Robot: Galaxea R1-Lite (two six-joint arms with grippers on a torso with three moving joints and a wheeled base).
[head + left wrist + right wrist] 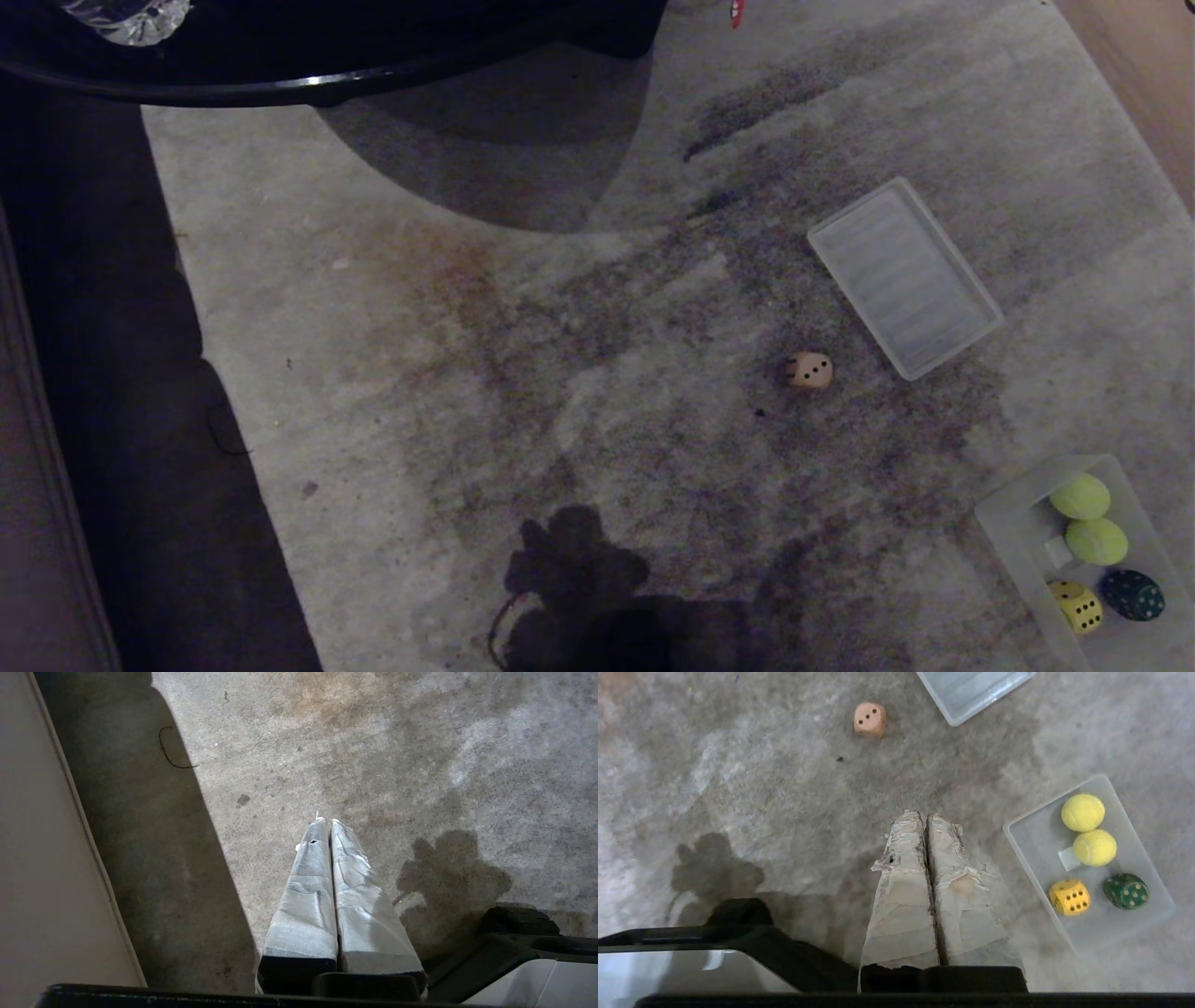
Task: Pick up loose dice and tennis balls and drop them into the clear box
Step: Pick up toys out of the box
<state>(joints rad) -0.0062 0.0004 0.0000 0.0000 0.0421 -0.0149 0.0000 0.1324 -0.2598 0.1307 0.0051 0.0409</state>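
Note:
A pinkish-tan die (808, 371) (869, 718) with black pips lies loose on the carpet, right of centre. The clear box (1018, 523) (1031, 840) sits at the near right and holds two tennis balls (1081, 497) (1096, 540) (1082, 812) (1094, 847), a yellow die (1077, 606) (1069, 897) and a dark green die (1132, 595) (1125, 891). My right gripper (924, 815) is shut and empty, above the carpet short of the tan die, with the box off to its side. My left gripper (326, 821) is shut and empty over bare carpet. Neither arm shows in the head view.
A flat ribbed clear lid (904, 276) (971, 693) lies on the carpet just beyond the tan die. A dark round table (308, 56) overhangs the far left. A dark strip of floor (112, 373) and a pale furniture side (42, 858) run along the left.

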